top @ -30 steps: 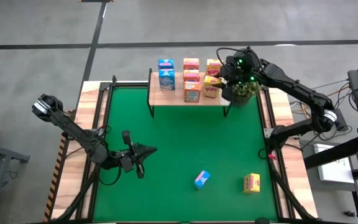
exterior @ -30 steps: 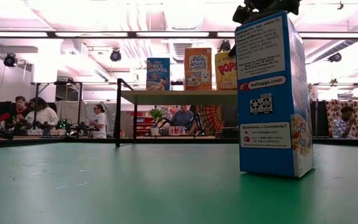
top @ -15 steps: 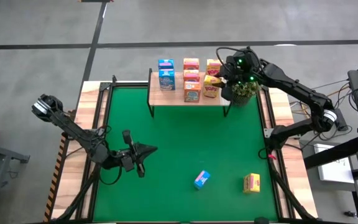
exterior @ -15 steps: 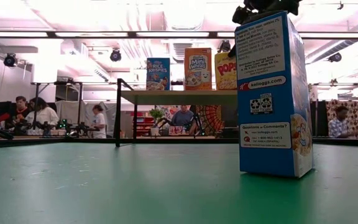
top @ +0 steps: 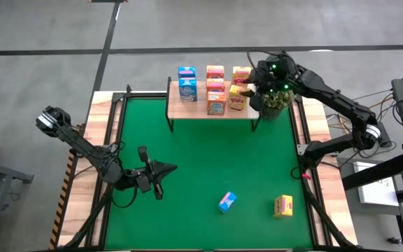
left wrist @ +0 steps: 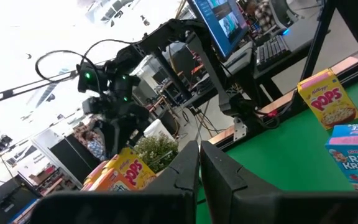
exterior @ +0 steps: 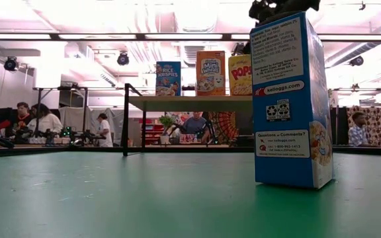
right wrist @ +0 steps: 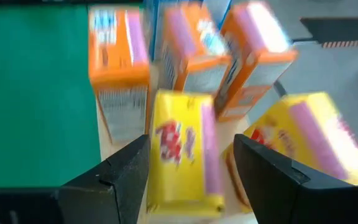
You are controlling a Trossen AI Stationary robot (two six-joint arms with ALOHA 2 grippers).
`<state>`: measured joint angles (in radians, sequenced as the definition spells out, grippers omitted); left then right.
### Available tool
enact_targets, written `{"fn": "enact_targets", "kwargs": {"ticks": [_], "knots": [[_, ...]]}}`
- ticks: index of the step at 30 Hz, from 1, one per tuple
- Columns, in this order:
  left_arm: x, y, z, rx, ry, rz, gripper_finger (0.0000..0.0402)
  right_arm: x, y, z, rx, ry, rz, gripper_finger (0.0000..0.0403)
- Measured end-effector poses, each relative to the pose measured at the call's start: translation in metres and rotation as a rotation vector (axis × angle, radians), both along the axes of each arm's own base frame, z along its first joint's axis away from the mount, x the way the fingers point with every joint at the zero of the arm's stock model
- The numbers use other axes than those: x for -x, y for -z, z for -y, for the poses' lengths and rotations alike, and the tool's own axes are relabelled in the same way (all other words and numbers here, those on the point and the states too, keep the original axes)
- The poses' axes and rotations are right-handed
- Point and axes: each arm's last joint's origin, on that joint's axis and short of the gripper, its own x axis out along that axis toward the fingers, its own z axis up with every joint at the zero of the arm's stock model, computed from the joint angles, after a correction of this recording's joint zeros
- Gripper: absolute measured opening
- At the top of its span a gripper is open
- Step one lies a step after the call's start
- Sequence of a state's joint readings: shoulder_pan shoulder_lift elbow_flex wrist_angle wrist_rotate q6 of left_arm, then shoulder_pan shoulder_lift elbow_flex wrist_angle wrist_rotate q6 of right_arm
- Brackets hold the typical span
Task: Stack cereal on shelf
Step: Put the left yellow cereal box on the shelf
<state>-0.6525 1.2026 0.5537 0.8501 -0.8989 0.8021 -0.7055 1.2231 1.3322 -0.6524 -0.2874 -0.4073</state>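
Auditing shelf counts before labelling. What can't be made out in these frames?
- Low view: blue box fills the foreground, hiding the shelf's far end and the right gripper.
- Right wrist view: boxes blurred; whether the yellow box between the open right gripper's fingers stands free is unclear.
- High view: print too small; potted plant partly under the arm.

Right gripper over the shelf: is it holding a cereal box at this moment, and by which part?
Nothing is held. The right gripper stands open above the shelf, with a yellow box standing free between its fingers. The left gripper is shut and empty.
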Motion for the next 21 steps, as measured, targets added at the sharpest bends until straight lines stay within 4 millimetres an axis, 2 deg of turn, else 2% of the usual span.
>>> {"fn": "enact_targets", "kwargs": {"ticks": [7, 12, 17, 21], "knots": [[-0.002, 0.005, 0.002, 0.021, 0.005, -0.022, 0.0, -0.001, -0.036, -0.013, -0.068, 0.041, 0.109, 0.0208], [-0.002, 0.009, 0.002, 0.062, 0.013, -0.033, 0.0, -0.012, -0.044, -0.043, -0.104, -0.058, 0.116, 0.0157], [-0.003, 0.011, 0.002, 0.055, 0.012, -0.054, 0.0, -0.022, -0.035, -0.082, -0.077, -0.09, 0.035, 0.008], [-0.003, 0.013, 0.002, 0.053, 0.013, -0.064, 0.0, -0.026, -0.011, -0.108, -0.047, -0.045, -0.055, 0.0026]]}}
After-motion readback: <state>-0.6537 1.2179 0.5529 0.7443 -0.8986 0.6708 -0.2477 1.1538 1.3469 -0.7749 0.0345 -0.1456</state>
